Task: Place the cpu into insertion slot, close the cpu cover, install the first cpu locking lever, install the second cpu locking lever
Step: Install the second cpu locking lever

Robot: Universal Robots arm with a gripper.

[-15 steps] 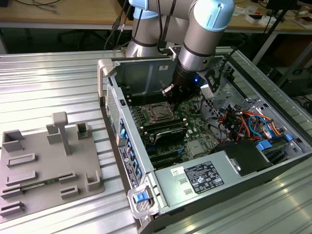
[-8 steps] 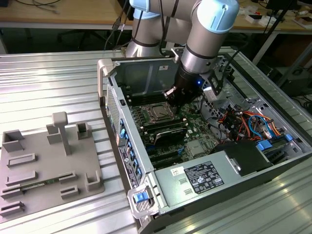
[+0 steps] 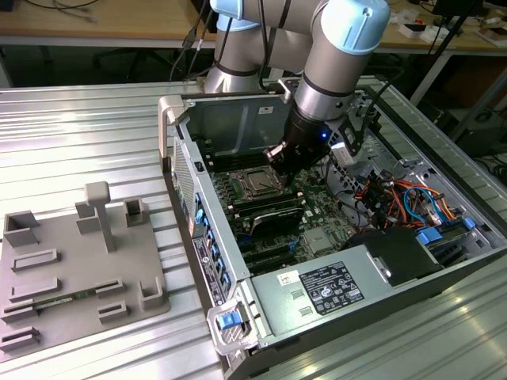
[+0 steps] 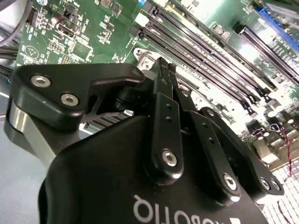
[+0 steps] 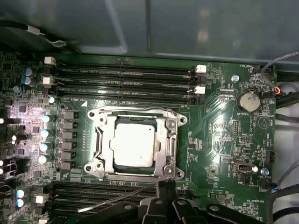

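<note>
We see the cpu [image 5: 134,143] lying flat in the insertion slot [image 5: 99,142], the cpu cover [image 5: 167,140] closed over it. The tool [image 5: 166,187], fingers pinched together and empty, touches a thin slanting locking lever [image 5: 119,199].

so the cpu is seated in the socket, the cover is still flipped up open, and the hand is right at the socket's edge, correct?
Not quite: the cpu cover is closed, lying flat as a frame around the cpu, as the first wrist view shows. The rest holds: the cpu sits in the insertion slot, and the hand is at its edge, beside a thin locking lever.
</note>
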